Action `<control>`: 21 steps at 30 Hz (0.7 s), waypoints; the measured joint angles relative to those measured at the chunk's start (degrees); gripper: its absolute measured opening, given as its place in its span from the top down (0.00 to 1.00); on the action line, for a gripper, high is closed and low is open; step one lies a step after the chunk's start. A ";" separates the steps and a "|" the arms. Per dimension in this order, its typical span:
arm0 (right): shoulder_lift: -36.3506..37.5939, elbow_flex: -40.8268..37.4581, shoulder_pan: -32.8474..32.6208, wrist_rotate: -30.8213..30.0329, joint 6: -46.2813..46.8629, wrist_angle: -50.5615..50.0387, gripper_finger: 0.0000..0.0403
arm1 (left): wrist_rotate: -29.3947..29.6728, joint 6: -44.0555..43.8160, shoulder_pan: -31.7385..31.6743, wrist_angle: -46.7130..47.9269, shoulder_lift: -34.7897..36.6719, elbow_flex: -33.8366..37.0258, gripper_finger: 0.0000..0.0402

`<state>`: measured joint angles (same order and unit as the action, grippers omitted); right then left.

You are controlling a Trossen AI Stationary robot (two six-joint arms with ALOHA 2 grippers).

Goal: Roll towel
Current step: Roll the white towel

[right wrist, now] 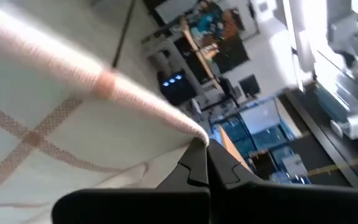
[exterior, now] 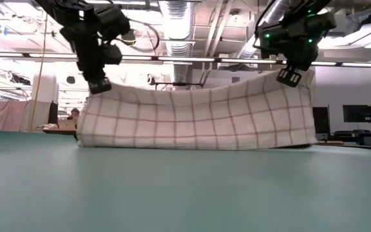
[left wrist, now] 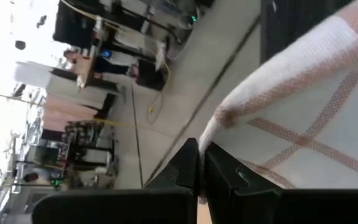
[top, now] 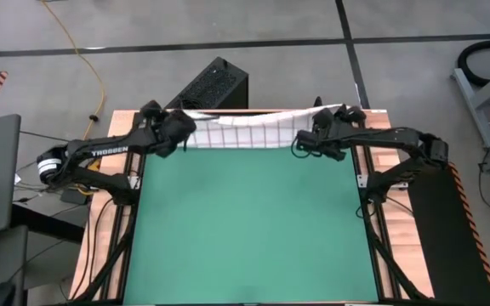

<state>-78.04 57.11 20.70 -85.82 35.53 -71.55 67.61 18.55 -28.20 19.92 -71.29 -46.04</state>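
The towel [top: 245, 129], white with a red-brown grid, hangs between my two grippers at the far edge of the green mat [top: 253, 229]. In the low view the towel [exterior: 198, 119] sags in the middle and its lower edge [exterior: 192, 147] rests on the mat. My left gripper [exterior: 100, 85] is shut on its upper left corner. My right gripper [exterior: 288, 77] is shut on its upper right corner. My left gripper pinches the towel's upper left corner [left wrist: 205, 134] between its two fingers, coming from the side. The corner is lifted; the cloth hangs below and sags toward the middle. My right gripper pinches the towel's upper right corner [right wrist: 197, 134] between its two fingers, from the side. The corner is lifted and the cloth hangs below it.
The green mat covers most of the table, with free room on the near side of the towel. A black box [top: 211, 85] stands just beyond the table's far edge. Wooden table margins [top: 113, 153] flank the mat.
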 joint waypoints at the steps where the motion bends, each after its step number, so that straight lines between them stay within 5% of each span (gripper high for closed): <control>1: 0.04 0.22 0.26 -0.63 0.00 0.04 1.00 | 0.50 2.66 -0.43 -2.97 0.02 0.00 1.00; 4: 0.26 0.47 0.29 -2.00 0.00 0.05 1.00 | 1.32 8.46 -0.72 -8.22 0.04 -0.02 1.00; 8: 0.28 0.27 -1.30 0.68 0.21 0.00 1.00 | 1.03 5.34 0.43 -3.36 0.06 -0.02 1.00; 13: 0.31 -2.74 -7.26 11.36 4.00 -1.13 1.00 | -2.27 -11.27 4.53 14.23 0.06 -0.02 1.00; 21: 0.29 -8.37 -22.71 26.79 14.21 -3.64 1.00 | -17.93 -39.49 18.99 37.98 0.06 0.09 1.00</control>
<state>-77.75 48.74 -2.00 -59.03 49.74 -75.19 49.69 -20.94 -9.20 57.91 -71.22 -45.95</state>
